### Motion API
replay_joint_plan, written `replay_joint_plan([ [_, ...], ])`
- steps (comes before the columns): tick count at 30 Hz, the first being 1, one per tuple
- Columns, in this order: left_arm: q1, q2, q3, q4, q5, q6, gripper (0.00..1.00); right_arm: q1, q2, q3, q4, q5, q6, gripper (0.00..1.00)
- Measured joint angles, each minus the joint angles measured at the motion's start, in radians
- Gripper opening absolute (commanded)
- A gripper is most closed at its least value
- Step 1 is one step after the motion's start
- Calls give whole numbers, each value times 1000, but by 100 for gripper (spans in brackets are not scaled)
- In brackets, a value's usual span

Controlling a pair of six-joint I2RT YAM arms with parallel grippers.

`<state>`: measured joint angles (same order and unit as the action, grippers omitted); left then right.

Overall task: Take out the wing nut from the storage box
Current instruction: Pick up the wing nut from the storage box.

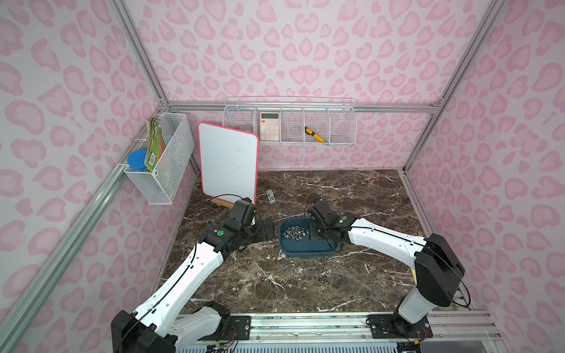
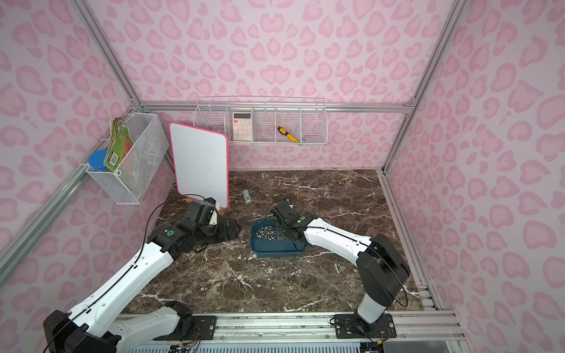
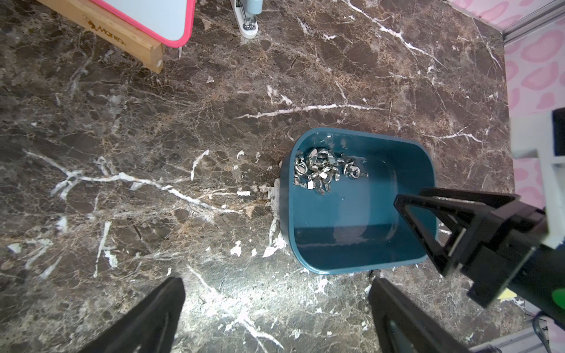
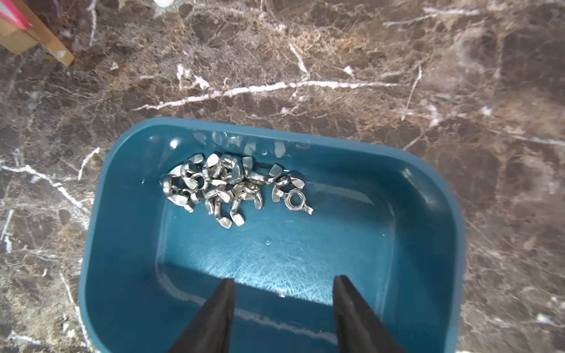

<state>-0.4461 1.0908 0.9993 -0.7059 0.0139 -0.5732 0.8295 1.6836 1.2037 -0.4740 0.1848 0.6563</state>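
Observation:
The storage box (image 4: pixel 91 244) is a shallow teal tub on the marble table, seen in both top views (image 1: pixel 305 249) (image 2: pixel 275 250) and in the left wrist view (image 3: pixel 286 214). A heap of shiny wing nuts (image 4: pixel 220 186) (image 1: pixel 294 232) (image 3: pixel 321 169) lies at its far-left end. One wing nut (image 4: pixel 296 200) lies slightly apart from the heap. My right gripper (image 4: pixel 284 279) hangs over the box's bare near end, open, with nothing between its fingers (image 3: pixel 452 195). My left gripper (image 3: pixel 276 280) is open above bare table, just left of the box (image 1: pixel 267 230).
A pink-rimmed whiteboard (image 1: pixel 227 165) on a wooden stand sits at the back left, with a small stapler (image 1: pixel 270 195) beside it. White wire baskets hang on the back wall (image 1: pixel 290 125) and the left wall (image 1: pixel 162 159).

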Motion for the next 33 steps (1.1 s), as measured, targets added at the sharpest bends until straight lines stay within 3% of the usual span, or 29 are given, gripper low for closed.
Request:
replay_joint_plan([
  [8,0,-50,-16,-8,3,-16,99,-87,41,-43,17,-95,-73,48],
  [26,0,-63,-20,-41,-4,-25,99,-101,235,70,44,-134,-235,41],
  [33,0,-55,-16,-42,-17,-21,99,-100,271,111,36,-135,-261,34],
])
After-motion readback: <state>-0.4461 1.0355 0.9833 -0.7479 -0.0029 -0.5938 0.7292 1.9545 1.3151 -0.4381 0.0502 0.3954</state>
